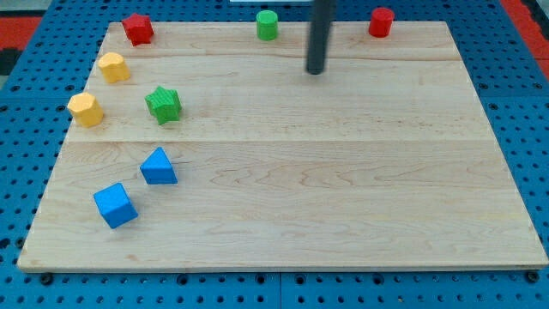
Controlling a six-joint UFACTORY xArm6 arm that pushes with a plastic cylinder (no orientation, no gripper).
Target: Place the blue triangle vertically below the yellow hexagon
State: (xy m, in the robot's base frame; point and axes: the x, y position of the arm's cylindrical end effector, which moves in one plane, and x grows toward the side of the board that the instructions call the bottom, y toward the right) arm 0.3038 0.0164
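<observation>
The blue triangle (159, 166) lies on the wooden board's left side, below the green star (163, 104). The yellow hexagon (85, 109) sits near the left edge, up and to the left of the triangle. A second yellow block (113, 66), roughly heart-shaped, sits above it. My tip (316, 71) is near the view's top, right of centre, far from the blue triangle and touching no block.
A blue cube (115, 205) lies at the lower left, just below the triangle. A red star (137, 28) sits at the top left, a green cylinder (268, 25) at the top centre, and a red cylinder (381, 21) at the top right. The board (343, 189) rests on blue pegboard.
</observation>
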